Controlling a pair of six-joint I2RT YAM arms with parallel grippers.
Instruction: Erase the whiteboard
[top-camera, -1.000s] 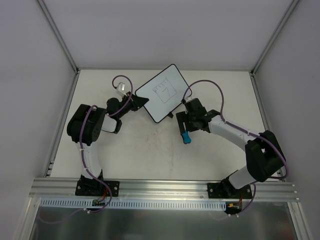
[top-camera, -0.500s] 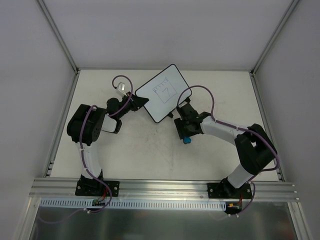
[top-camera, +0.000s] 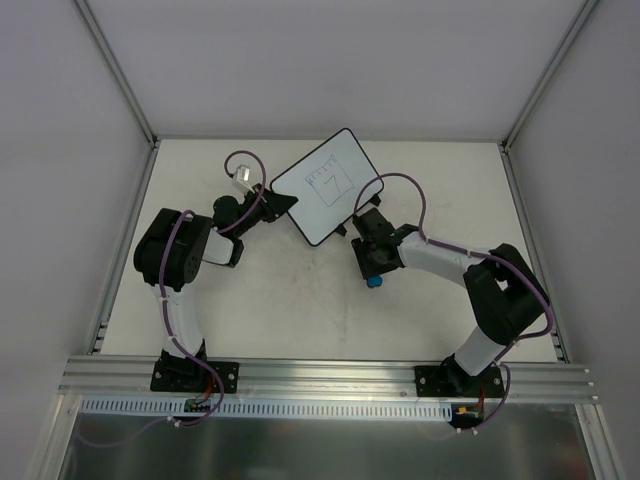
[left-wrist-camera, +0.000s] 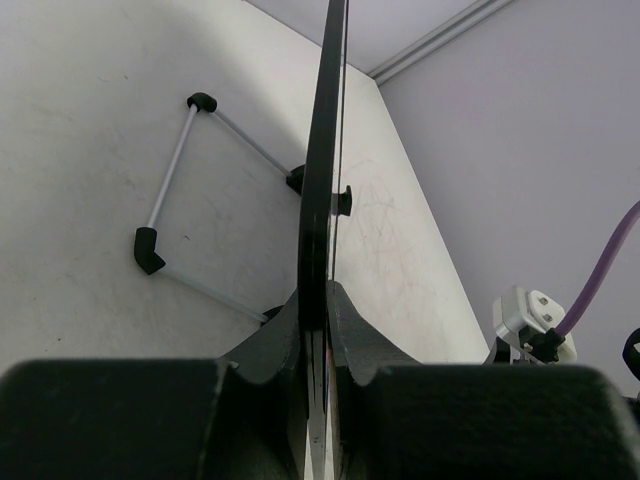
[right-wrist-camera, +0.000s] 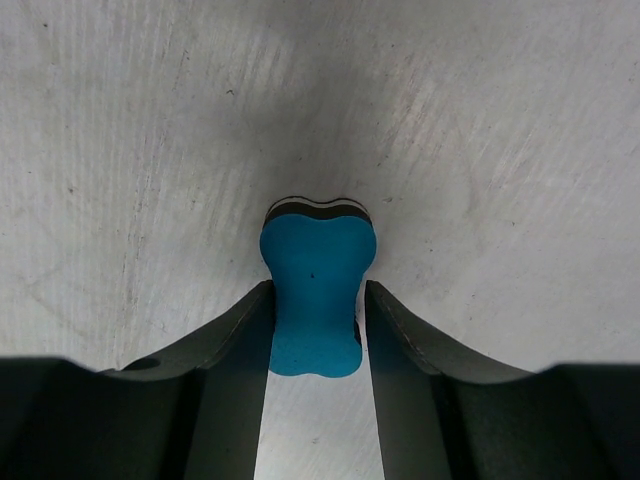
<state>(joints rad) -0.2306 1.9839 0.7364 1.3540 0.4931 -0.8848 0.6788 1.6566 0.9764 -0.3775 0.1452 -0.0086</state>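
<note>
On the table (top-camera: 300, 300), your right gripper (right-wrist-camera: 317, 312) pinches the blue eraser (right-wrist-camera: 318, 255); your left gripper (left-wrist-camera: 315, 312) clamps the whiteboard (top-camera: 325, 187) edge, marks unwiped.

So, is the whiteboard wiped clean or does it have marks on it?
Marked: thin dark blue lines show near the middle of the whiteboard in the top view.

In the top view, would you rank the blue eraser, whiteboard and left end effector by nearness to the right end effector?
1. blue eraser, between the fingers of the right end effector.
2. whiteboard, just beyond, up and left.
3. left end effector, clamped on the whiteboard's left edge.
</note>
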